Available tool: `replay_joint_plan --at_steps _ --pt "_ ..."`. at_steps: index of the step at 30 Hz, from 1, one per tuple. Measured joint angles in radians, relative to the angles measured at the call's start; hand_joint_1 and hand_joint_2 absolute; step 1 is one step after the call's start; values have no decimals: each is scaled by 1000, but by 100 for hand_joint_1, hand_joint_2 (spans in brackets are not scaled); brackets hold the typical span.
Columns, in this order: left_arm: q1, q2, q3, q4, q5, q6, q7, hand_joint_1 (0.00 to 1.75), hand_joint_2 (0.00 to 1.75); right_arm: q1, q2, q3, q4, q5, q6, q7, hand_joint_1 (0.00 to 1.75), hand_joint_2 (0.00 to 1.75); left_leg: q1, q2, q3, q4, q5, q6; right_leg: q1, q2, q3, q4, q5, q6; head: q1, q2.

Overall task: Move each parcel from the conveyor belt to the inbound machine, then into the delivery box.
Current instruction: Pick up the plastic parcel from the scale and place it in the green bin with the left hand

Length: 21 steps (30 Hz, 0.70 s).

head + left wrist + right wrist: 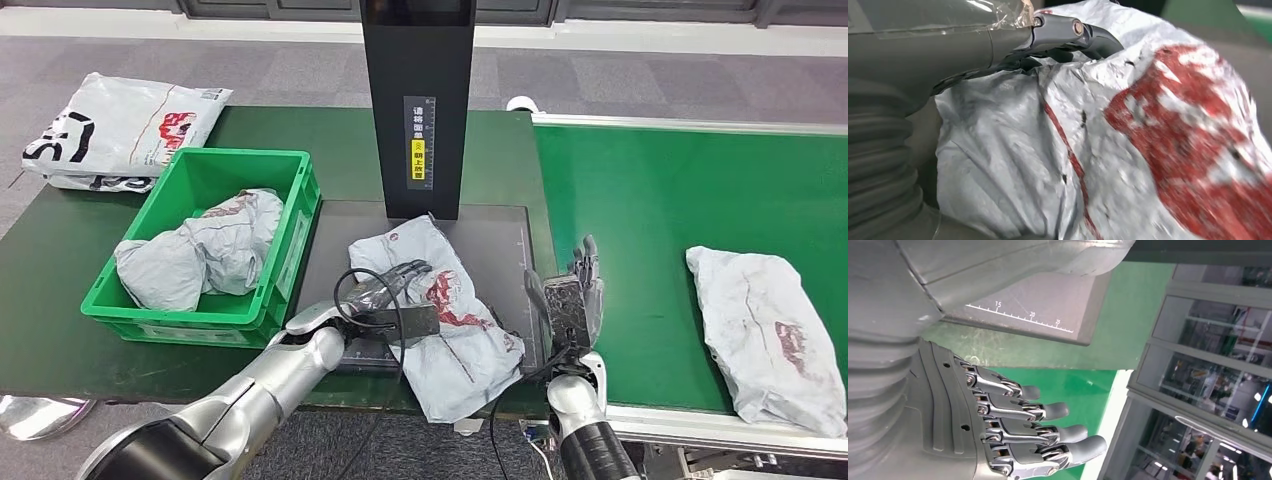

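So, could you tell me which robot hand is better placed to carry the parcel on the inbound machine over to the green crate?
The left robot hand. It already rests on that parcel, with the green crate on its side. The right robot hand is open, holding nothing, by the conveyor belt.

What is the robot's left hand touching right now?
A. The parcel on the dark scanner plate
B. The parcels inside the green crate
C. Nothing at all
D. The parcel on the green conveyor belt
A: the left hand rests on the grey parcel lying on the dark scanner plate.
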Motion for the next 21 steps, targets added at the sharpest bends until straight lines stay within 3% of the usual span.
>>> replay_joint_plan --at_steps 2,12,17,21 --pt "-15 -6 -34 22 -36 -15 24 175 175 2 0 -7 -7 6 5 2 0 175 0 -1 7 0 -3 1 -1 -1 8 -1 -3 1 0 0" --pt "-28 -4 -62 35 -40 121 37 175 175 46 0 -13 -62 29 18 17 0 175 -1 0 18 0 -5 0 -1 1 18 -1 -4 0 0 0" --pt "-24 -2 -26 13 -15 240 19 175 175 59 0 -13 -82 32 5 17 0 175 0 1 16 0 -4 -1 -1 2 14 -1 -3 -1 0 0" --pt "-25 6 -1 -7 -16 259 22 175 175 68 0 -13 -96 32 3 18 0 175 0 2 12 -1 -4 -1 -1 3 10 0 -3 -1 0 0"
